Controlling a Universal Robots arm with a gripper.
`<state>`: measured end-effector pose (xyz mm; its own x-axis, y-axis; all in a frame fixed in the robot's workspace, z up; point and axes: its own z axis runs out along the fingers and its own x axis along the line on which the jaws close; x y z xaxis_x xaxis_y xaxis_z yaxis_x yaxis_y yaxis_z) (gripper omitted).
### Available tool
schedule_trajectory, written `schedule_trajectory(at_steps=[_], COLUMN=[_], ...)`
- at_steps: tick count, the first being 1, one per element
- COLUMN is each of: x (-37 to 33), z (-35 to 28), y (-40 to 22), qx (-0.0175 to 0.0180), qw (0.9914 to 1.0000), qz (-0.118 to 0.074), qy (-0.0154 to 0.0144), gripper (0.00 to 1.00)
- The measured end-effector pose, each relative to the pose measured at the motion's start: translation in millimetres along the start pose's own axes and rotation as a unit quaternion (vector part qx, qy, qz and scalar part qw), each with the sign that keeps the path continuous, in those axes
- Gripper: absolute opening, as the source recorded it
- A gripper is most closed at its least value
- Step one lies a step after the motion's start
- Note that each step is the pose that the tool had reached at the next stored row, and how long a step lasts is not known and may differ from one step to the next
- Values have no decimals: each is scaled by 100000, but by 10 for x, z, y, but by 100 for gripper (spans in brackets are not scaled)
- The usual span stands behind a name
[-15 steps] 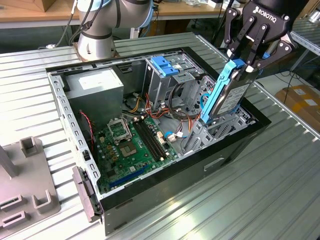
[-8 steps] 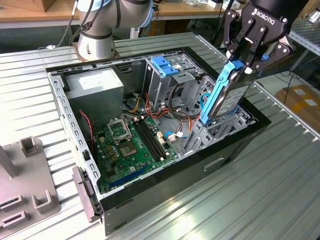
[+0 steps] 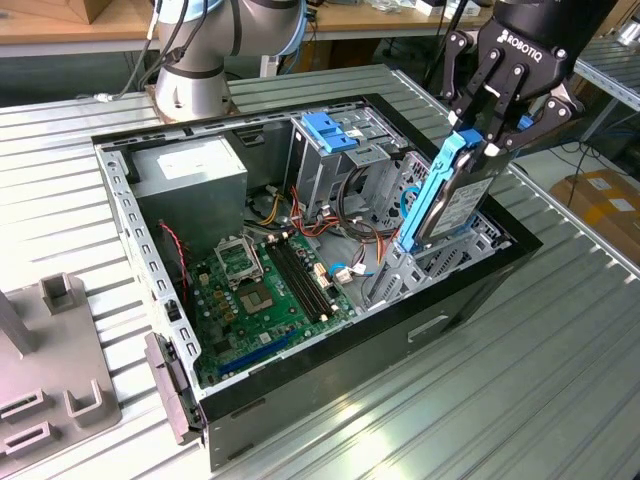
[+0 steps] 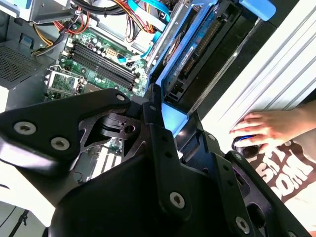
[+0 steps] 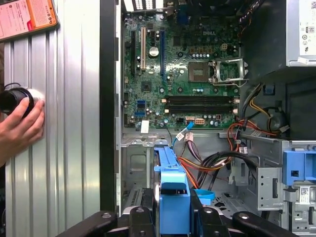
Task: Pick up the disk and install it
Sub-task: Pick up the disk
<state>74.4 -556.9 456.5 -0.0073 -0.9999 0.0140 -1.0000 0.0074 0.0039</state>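
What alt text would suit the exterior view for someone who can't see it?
A robot arm's jaws grip a blue-framed disk on edge, tilted, with its lower end down inside an open computer case on a ribbed metal table. Inside the case are a green motherboard and a grey power supply.

Glossy blue plastic is framing the grey-metal disk (image 3: 452,205) in the matt black gripper (image 3: 487,140), over a ribbed metal table (image 3: 560,340).
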Motion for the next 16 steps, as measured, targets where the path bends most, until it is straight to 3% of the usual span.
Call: schedule_trajectory(at_steps=[2, 3, 6, 7, 10, 16], x=[0, 1, 1, 1, 4, 19], z=[2, 3, 1, 2, 7, 62], y=[-1, -1, -1, 0, -1, -1], qx=[2, 1, -8, -4, -6, -9], qw=[100000, 99998, 99997, 99995, 99993, 99993], qz=[-1, -3, -5, -3, -6, -5], qy=[-40, -572, -760, -1010, -1156, -1155], gripper=[36, 36, 36, 36, 36, 36])
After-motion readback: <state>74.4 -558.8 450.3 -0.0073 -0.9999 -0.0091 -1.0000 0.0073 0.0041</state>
